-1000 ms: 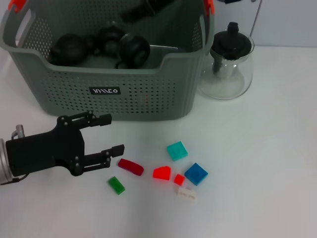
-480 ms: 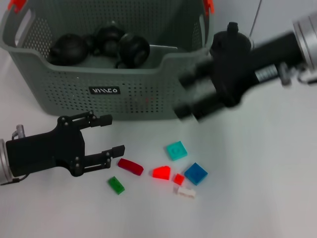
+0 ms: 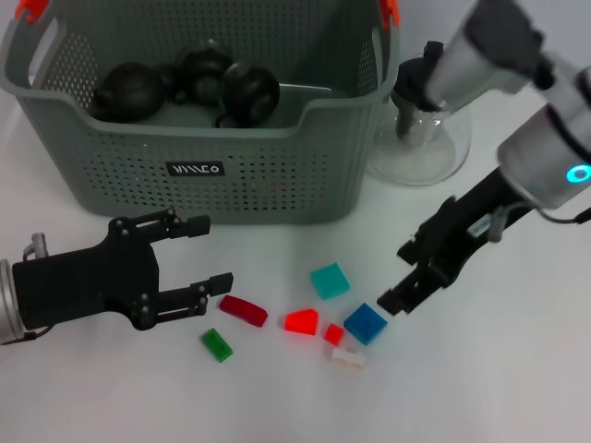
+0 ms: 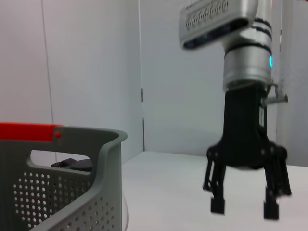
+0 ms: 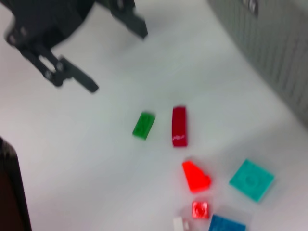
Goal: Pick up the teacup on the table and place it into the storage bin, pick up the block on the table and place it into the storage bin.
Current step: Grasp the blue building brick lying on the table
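**Right arm lines up on the blocks beside the bin**

The blocks lie loose on the desk in front of the storage bin (image 3: 277, 175): a blue block (image 3: 366, 324), a teal one (image 3: 330, 280), a bright red wedge (image 3: 302, 321), a small red piece (image 3: 333, 334), a white piece (image 3: 349, 360), a dark red bar (image 3: 244, 310) and a green block (image 3: 218, 345). Dark round teaware (image 3: 242, 90) sits inside the bin, and I see no teacup left on the desk, so the block step looks to be the one in hand.

The right gripper (image 3: 408, 277) hangs just beside the blue block, jaws spread and holding nothing. The next move probably calls for a short descent, centring the jaws over one block without nudging its close neighbours, then closing.

The left gripper (image 3: 201, 251) is held well above the desk near the dark red bar, jaws spread and empty.

The desk (image 3: 480, 369) is plain white. A glass teapot (image 3: 425, 120) stands just beside the bin's right end, and pale walls show behind.
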Motion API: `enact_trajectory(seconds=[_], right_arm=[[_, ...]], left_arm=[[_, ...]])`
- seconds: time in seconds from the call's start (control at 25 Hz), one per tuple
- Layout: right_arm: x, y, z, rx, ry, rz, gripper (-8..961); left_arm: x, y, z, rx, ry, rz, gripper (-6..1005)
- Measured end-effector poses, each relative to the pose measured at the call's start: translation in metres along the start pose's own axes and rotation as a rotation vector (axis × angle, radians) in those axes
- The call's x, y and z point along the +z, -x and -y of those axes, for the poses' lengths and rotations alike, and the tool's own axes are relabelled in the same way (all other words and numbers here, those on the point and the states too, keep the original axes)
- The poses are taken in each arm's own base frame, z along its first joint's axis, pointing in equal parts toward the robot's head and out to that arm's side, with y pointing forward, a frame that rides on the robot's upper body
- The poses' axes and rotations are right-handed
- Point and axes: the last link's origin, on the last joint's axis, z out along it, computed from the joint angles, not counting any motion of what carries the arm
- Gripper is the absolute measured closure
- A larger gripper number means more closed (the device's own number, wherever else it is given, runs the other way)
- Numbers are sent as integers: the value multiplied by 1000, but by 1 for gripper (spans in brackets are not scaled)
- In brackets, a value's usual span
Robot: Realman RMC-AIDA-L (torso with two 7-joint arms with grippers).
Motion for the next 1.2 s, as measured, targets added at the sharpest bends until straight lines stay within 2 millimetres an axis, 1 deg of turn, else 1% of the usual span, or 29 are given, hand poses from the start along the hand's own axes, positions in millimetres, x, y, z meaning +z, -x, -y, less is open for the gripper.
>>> enact_trajectory(seconds=[0.2,0.48,0.84,1.2], right_arm=[[14,8,0,-32,-17,-65,98],[43,8,4,-57,-59,-175,98],[61,12,9,-35,-76,-199,98],[71,16,11,5,-64,-153,100]], left_arm=[[-1,1,0,-1,-4,1,300],[-1,1,-1,-5,-5,0,301],[1,0,0,-6,-1,-8,301],[1,0,0,-6,-2,-9,301]])
